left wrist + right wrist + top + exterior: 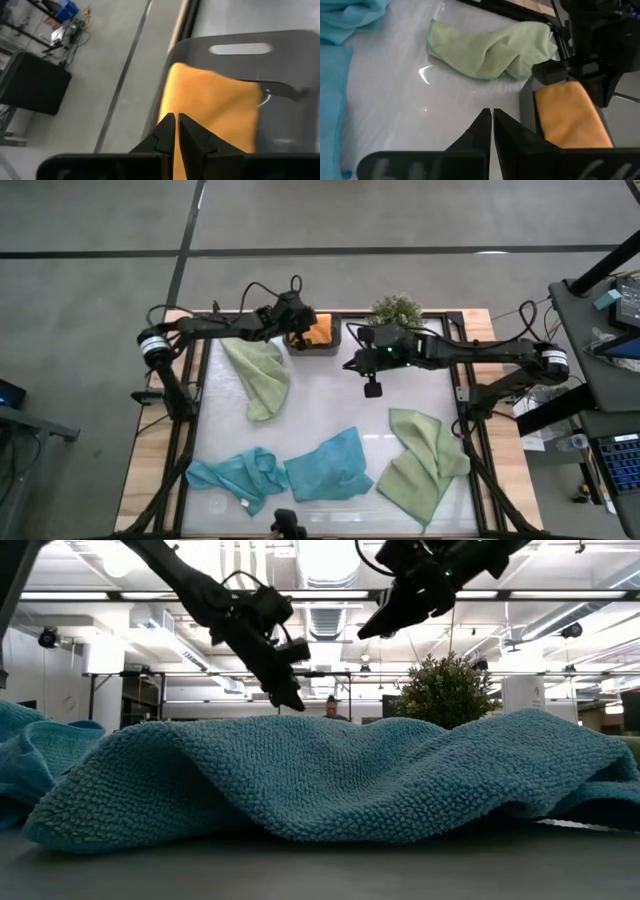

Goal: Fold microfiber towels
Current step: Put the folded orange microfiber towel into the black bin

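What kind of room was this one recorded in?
Probably a large open lab or industrial workspace: a bare grey concrete floor surrounds the table, exposed ceiling ducts and strip lights hang overhead, and equipment racks stand nearby.

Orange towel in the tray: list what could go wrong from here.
1. The left end effector is shut above the orange towel, which lies in the dark grey tray; a pull might drag the tray along.
2. The right end effector hangs shut close by, near the potted plant; the arms could clash or knock the plant.
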Robot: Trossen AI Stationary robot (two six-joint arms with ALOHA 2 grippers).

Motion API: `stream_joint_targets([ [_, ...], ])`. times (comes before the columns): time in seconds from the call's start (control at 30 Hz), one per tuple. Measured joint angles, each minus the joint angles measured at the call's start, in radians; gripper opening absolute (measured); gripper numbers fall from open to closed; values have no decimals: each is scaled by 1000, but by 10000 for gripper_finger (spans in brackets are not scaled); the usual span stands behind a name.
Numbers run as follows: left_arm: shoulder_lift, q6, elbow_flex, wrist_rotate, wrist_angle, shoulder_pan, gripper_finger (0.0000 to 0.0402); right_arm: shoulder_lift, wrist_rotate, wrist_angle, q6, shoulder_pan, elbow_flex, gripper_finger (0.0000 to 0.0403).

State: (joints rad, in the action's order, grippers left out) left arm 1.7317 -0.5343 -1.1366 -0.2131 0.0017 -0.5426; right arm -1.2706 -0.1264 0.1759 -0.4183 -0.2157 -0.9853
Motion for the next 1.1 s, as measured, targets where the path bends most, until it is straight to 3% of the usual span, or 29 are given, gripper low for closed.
stream_joint_targets([
  [0.83,114,82,0,33,18,-61,8,6,0,-10,-1,0,52,11],
  [1.1,113,115,0,139,14,-61,8,6,0,-10,9,0,52,11],
])
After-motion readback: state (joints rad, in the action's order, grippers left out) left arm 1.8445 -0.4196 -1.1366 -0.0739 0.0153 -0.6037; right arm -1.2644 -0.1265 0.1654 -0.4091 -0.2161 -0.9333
